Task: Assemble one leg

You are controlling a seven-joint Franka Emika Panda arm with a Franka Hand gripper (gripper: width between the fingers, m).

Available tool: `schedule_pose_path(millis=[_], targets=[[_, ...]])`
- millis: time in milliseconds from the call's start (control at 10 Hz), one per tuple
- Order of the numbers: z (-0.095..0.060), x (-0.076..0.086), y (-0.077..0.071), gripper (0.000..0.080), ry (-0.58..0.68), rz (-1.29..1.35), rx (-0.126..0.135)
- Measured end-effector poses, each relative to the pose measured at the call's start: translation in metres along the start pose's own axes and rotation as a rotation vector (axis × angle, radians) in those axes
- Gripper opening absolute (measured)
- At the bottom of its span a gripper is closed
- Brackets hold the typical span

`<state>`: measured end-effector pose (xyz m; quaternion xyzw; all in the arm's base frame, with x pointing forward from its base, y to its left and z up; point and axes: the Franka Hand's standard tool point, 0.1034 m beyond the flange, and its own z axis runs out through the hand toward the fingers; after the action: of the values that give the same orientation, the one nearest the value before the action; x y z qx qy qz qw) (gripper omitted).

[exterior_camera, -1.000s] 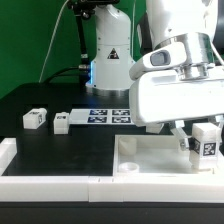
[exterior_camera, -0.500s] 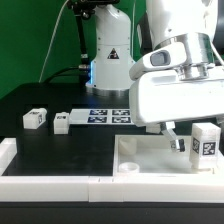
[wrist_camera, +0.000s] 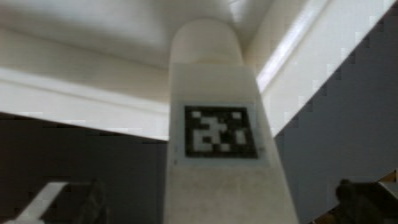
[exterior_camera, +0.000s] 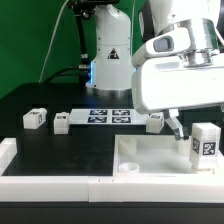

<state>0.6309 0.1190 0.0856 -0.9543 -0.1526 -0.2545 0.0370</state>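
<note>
Presently, leg (exterior_camera: 205,143): upright, tag outward, standing in the white tray (exterior_camera: 150,168) at the exterior view's right.
hand (wrist_camera: 210,196): released, fingers spread either side of the leg.
spare legs (exterior_camera: 35,118): three on the desk (exterior_camera: 60,150), near the marker board (exterior_camera: 105,115).

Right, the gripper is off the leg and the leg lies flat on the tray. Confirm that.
Wrong in one respect: the leg stands upright on the tray, not flat, as the exterior view shows. The gripper is off it, jaws open.
</note>
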Motion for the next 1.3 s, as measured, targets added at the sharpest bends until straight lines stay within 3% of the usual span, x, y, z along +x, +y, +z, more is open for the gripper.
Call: schedule_pose_path(millis=[300,500,700,900,1100,1300], targets=[[0.003,-0.003,-0.004,0.0649,-0.043,-0.003,0.017],[0.004,-0.013,-0.012,0.0649,-0.258,0.030,0.079],[0.002,-0.017,-0.005,0.0649,-0.414,0.058,0.108],[-0.003,-0.019,-0.009,0.0649,-0.628,0.067,0.146],[0.000,-0.013,-0.010,0.0649,-0.629,0.074,0.147],[0.002,-0.004,-0.010,0.0649,-0.622,0.101,0.124]])
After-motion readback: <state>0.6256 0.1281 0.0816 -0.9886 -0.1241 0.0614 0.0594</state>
